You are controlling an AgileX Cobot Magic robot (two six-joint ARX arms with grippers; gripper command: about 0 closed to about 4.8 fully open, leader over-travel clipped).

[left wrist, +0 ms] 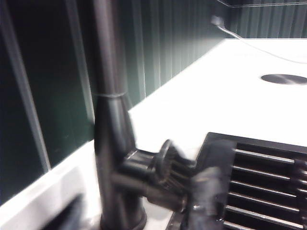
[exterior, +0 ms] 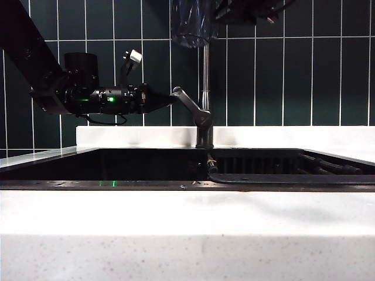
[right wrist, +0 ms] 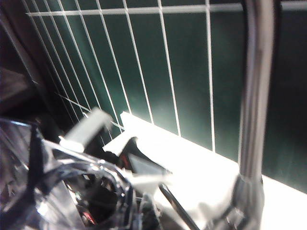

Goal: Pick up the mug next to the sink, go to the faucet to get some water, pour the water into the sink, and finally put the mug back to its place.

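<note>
At faucet lever [exterior: 188, 106], left gripper [exterior: 167, 98], fingers unclear; right gripper's [exterior: 220, 13] fingers around mug [exterior: 193, 24], exterior view's top.

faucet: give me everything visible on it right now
The faucet is a thin dark metal pipe rising upright from a short cylindrical base on the white counter behind the sink. Its top is hidden by a clear object hanging in front of the tiles. An angled grey lever handle juts left from the stem. The left gripper sits at the lever's tip; the blurred left wrist view cannot confirm contact. No water is visible.
</note>
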